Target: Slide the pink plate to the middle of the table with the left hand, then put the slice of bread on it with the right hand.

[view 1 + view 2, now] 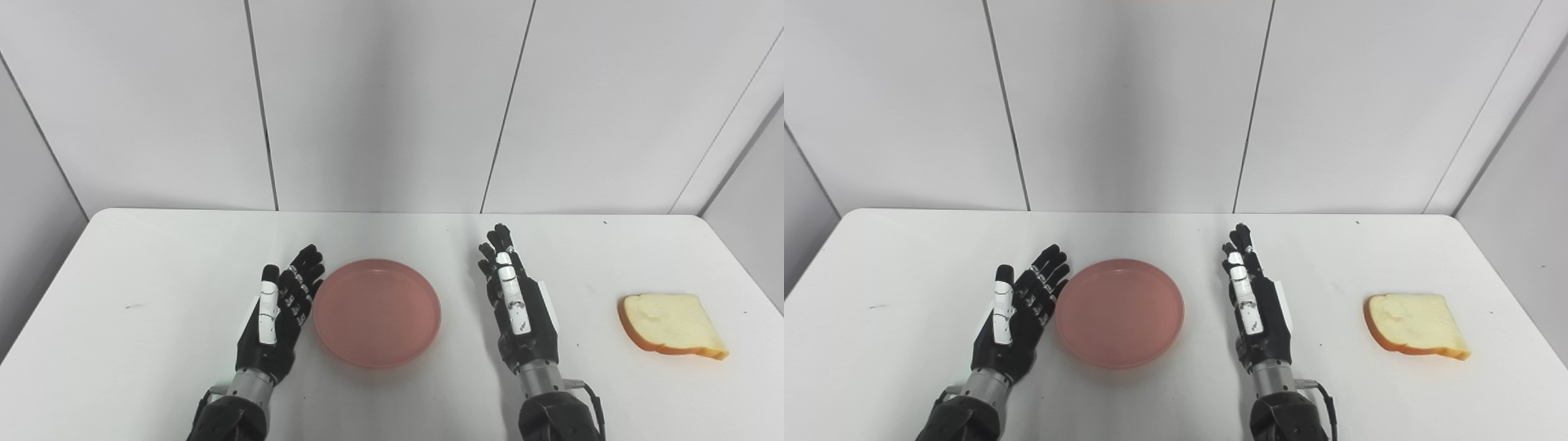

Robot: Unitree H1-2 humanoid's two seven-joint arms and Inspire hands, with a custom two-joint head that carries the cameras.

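Note:
The pink plate (376, 312) lies flat near the middle of the white table (153, 269), empty. My left hand (278, 312) is open, palm turned toward the plate, its fingertips close beside the plate's left rim; contact cannot be told. My right hand (517, 303) is open and empty, standing on edge a little right of the plate. The slice of bread (670, 324), pale with a brown crust, lies flat at the right side of the table, well right of my right hand.
Grey wall panels (380, 104) stand behind the table's far edge. The table's right edge runs to the right of the bread, with some bare table between. A small dark mark (133, 305) sits on the left part of the table.

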